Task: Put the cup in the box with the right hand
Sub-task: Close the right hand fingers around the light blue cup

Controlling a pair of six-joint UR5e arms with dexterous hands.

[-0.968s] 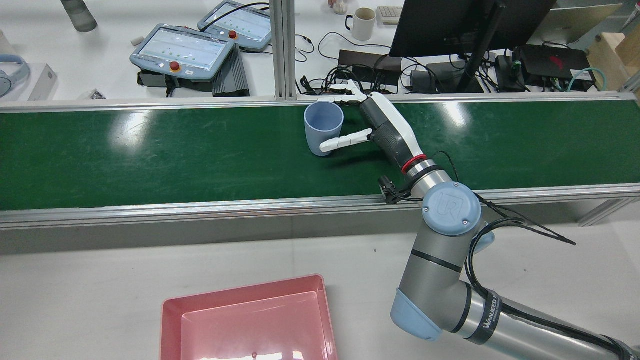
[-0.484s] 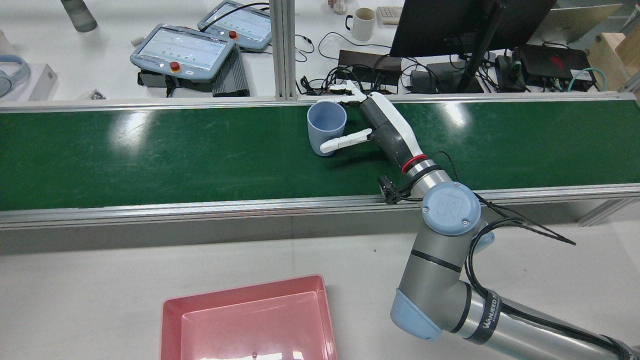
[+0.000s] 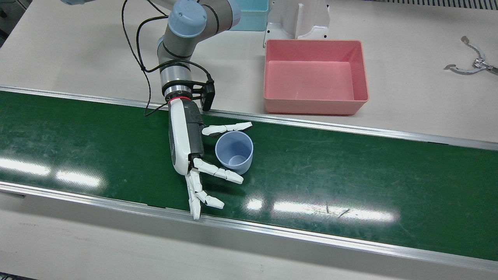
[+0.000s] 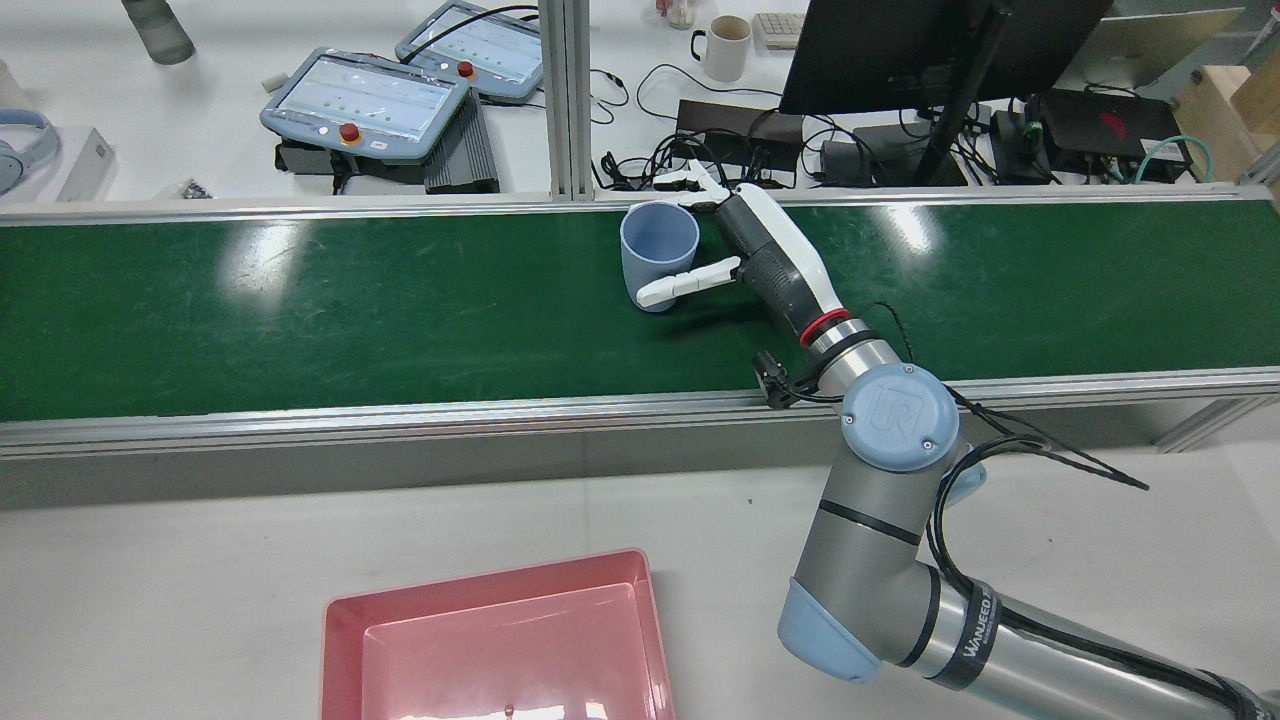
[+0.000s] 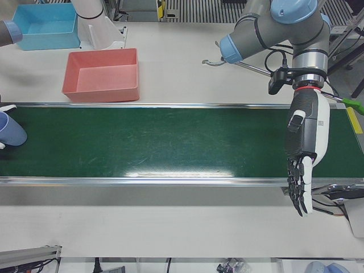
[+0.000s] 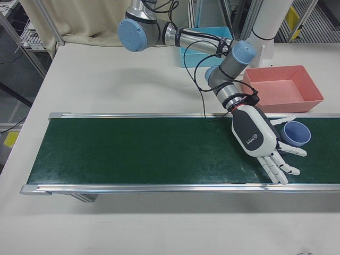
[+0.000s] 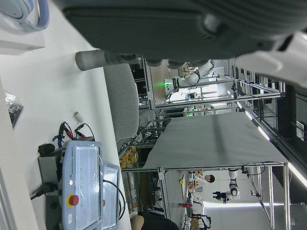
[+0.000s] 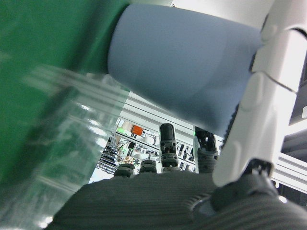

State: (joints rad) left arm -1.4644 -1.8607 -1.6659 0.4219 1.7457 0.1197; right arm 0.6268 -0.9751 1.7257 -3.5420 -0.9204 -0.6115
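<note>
Cup (image 5: pixel 11 129) cut by left edge in left-front view, only part of its side showing; cup base hidden behind its own wall in rear view; right hand (image 4: pixel 762 250) far fingers (image 4: pixel 690 180) mostly hidden behind cup rim in rear view, contact there cannot be told; right hand view is blurred on the green belt (image 8: pixel 43 72), cup filling the top, its rim out of frame; pink box (image 4: pixel 500 640) cut by bottom edge in rear view; left hand (image 5: pixel 304 153) fingertips overlap the belt rail, too small to tell the spread; left hand view shows only a dark blurred palm (image 7: pixel 168 24) along the top.
</note>
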